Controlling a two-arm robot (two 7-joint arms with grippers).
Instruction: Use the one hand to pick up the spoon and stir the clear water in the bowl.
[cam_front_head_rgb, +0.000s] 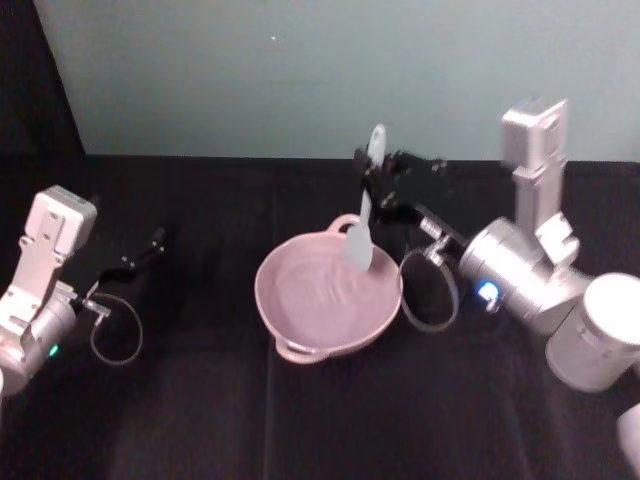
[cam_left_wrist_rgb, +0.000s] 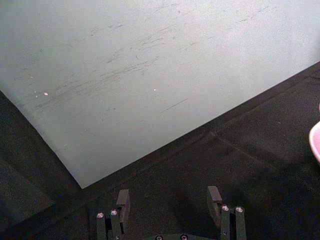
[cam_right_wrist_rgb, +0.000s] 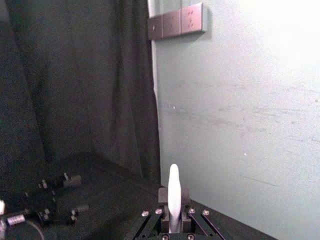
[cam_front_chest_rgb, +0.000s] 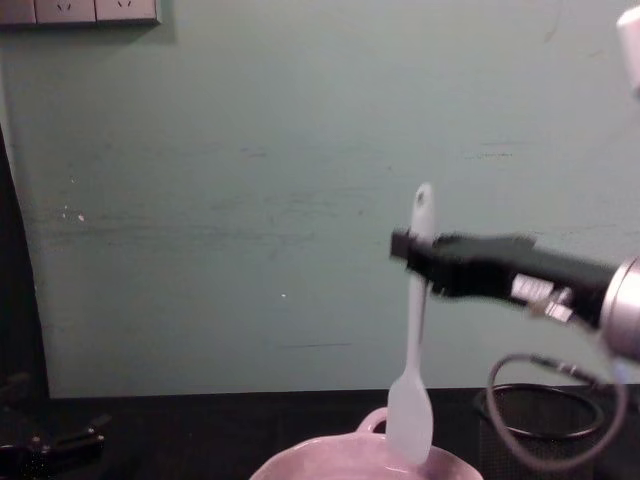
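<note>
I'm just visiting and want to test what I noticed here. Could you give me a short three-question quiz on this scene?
1. True or false: the right gripper holds the spoon upright, blade down.
2. Where is the spoon's blade? A) at the pink bowl, B) flat on the table, C) in the left gripper.
3. Fill in: the left gripper's fingers are ____.

Key: 1 true; 2 A; 3 open, away from the bowl.

Cut off by the chest view's lower edge: most of the pink bowl (cam_front_chest_rgb: 352, 462), leaving just rim and loop handle. Hidden between the closed fingers of the right hand (cam_right_wrist_rgb: 173, 220): the middle of the spoon (cam_right_wrist_rgb: 173, 192) handle. Reduced to a pink sliver at the left wrist view's edge: the bowl.
</note>
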